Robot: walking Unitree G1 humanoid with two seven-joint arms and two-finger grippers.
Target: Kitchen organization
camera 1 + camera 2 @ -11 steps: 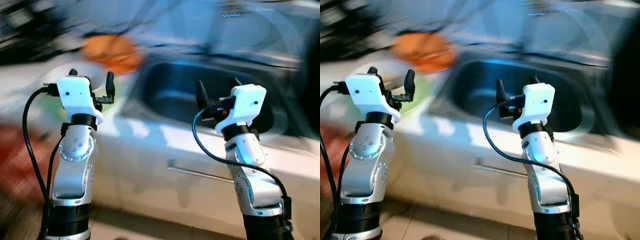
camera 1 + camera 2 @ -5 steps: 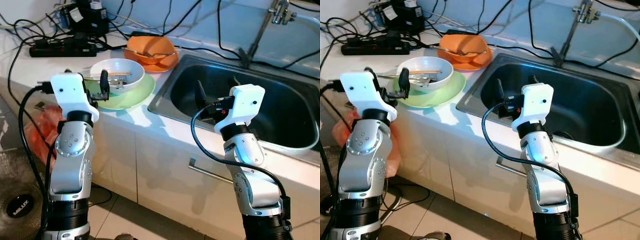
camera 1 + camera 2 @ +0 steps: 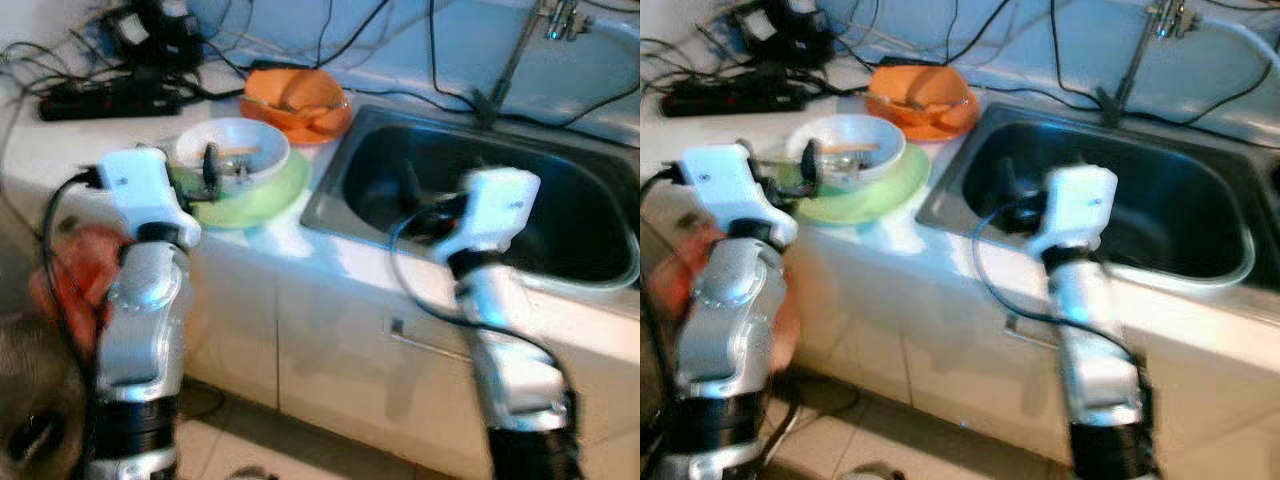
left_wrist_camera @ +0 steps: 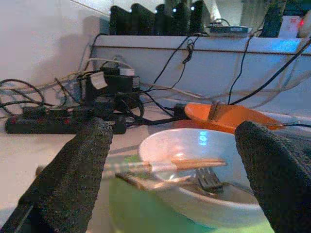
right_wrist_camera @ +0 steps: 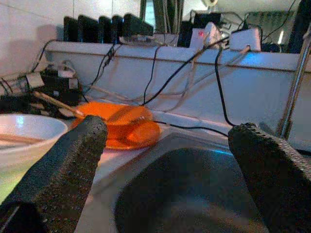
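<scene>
A white bowl (image 4: 194, 150) holding chopsticks (image 4: 184, 165) and a fork (image 4: 206, 179) sits on a green plate (image 3: 255, 195) on the counter. Behind it an orange bowl (image 3: 297, 95) rests on an orange plate (image 5: 131, 136). To the right lies the dark steel sink (image 3: 500, 190). My left gripper (image 4: 175, 184) is open, raised just in front of the white bowl, with nothing between its fingers (image 4: 73, 174). My right gripper (image 5: 165, 184) is open too, held over the sink's front edge and empty.
A power strip (image 4: 48, 124) and tangled cables crowd the back left of the counter. The faucet (image 3: 555, 20) stands behind the sink. Below is a white cabinet front with a handle (image 3: 430, 345). A red bag (image 3: 70, 280) hangs from the cabinet front at left.
The head camera swung and settled on the counter, and is now slightly blurred again. Both grippers keep the same raised, open pose.
</scene>
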